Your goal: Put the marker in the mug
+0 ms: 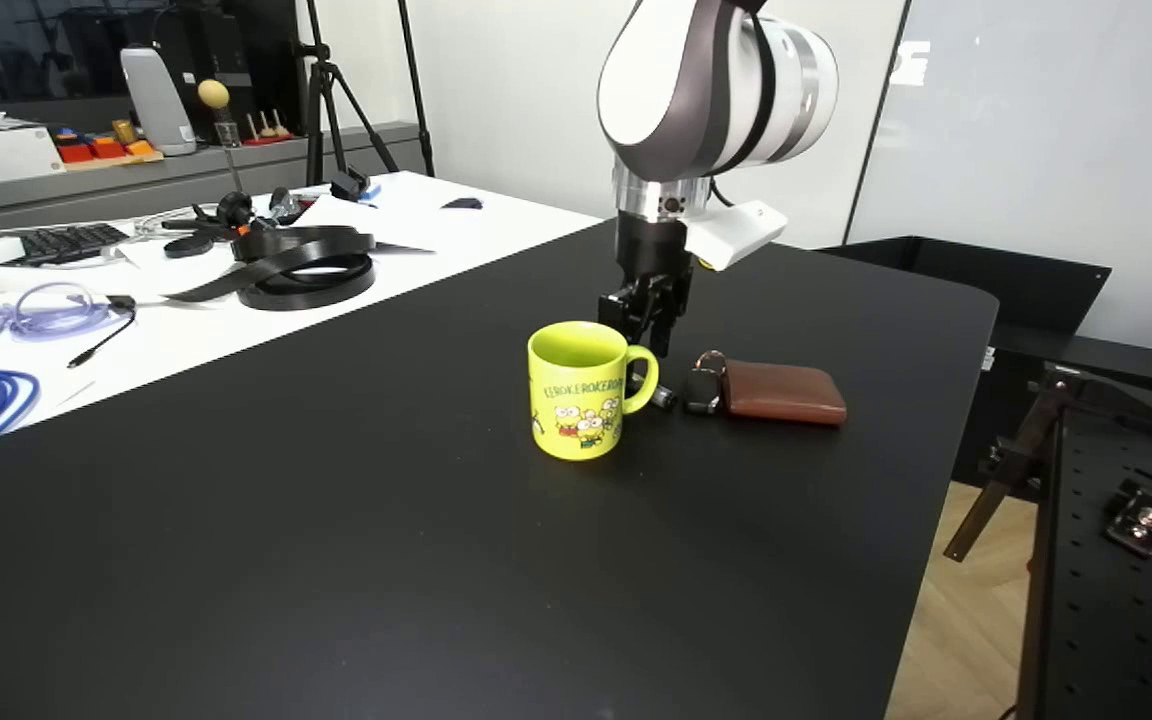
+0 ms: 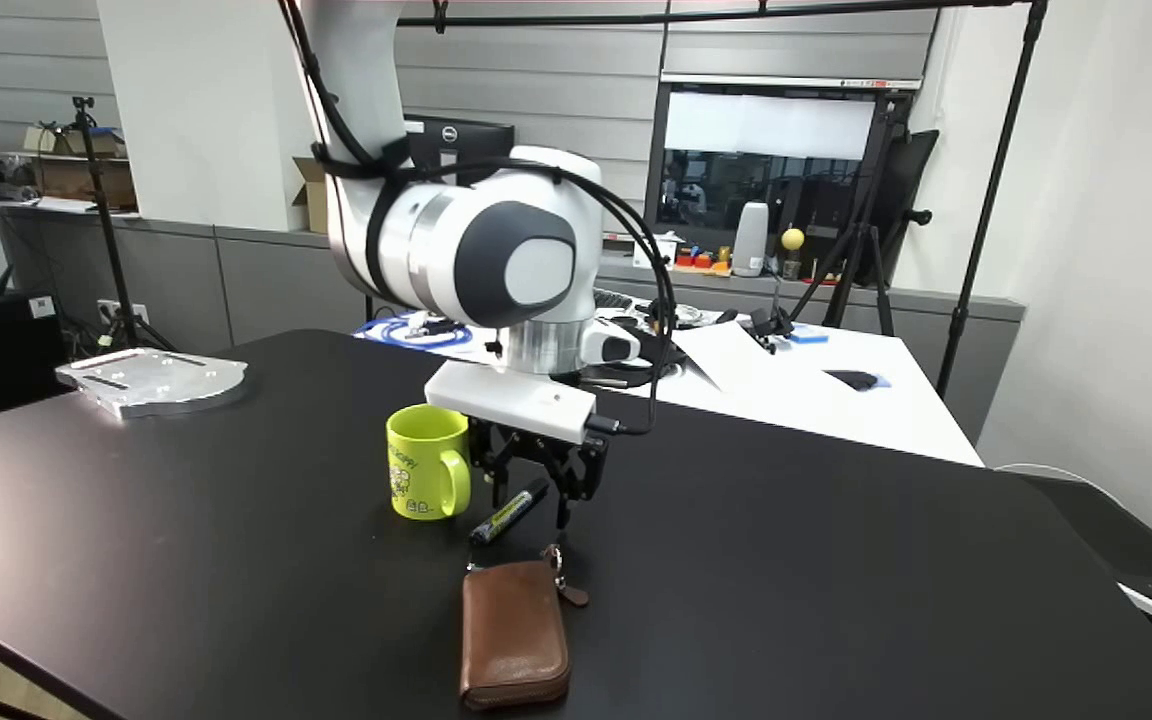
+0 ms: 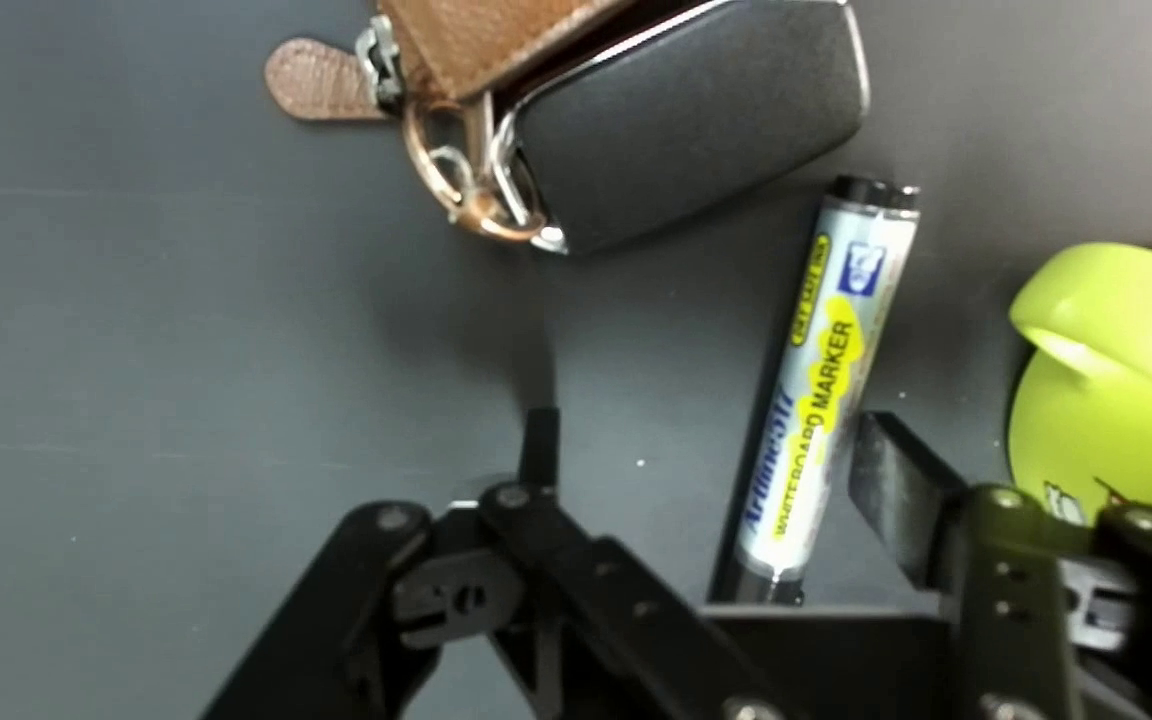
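Note:
The marker (image 3: 821, 390) lies flat on the dark table, with a white and yellow label and black ends. It also shows in an exterior view (image 2: 509, 514); in an exterior view the mug's handle partly hides it (image 1: 664, 397). The yellow-green mug (image 1: 576, 400) stands upright beside it, its handle toward the marker; it also shows in an exterior view (image 2: 418, 470) and at the wrist view's right edge (image 3: 1106, 420). My gripper (image 3: 716, 465) is open, pointing down, with the marker between its fingers, nearer the mug-side finger. The gripper (image 2: 531, 508) appears low over the marker; whether that finger touches it, I cannot tell.
A brown wallet-like case (image 2: 514, 635) with a black key fob (image 3: 696, 120) lies close to the marker's far end. The mug stands right beside one gripper finger. A silver metal plate (image 2: 156, 378) lies on the table. A white desk (image 1: 416, 215) with cables adjoins it.

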Motion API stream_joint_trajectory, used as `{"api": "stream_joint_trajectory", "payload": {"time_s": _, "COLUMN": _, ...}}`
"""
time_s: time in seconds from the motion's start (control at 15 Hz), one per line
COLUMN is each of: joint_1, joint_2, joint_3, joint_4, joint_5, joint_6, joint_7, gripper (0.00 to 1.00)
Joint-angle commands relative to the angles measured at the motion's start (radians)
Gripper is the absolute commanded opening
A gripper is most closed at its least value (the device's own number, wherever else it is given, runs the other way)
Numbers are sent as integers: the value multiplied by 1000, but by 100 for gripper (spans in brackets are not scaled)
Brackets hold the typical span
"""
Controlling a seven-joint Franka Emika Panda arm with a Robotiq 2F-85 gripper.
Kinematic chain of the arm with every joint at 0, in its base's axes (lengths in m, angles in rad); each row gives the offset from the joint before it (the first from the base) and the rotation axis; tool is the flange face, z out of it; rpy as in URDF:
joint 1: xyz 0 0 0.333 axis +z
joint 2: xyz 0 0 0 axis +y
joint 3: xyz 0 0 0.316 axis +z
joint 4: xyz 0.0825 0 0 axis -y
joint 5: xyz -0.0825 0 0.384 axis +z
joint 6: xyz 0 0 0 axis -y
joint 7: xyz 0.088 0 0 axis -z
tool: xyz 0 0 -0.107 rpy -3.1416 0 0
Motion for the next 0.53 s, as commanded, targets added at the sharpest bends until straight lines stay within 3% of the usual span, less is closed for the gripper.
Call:
{"api": "stream_joint_trajectory", "payload": {"time_s": 0.0, "joint_1": -12, "joint_2": 12, "joint_3": 7, "joint_4": 26, "joint_5": 1, "joint_6": -22, "joint_7": 0, "gripper": 45}}
{"api": "stream_joint_trajectory", "payload": {"time_s": 0.47, "joint_1": -9, "joint_2": 12, "joint_3": 10, "joint_4": 33, "joint_5": 0, "joint_6": -46, "joint_7": -5, "gripper": 1}}
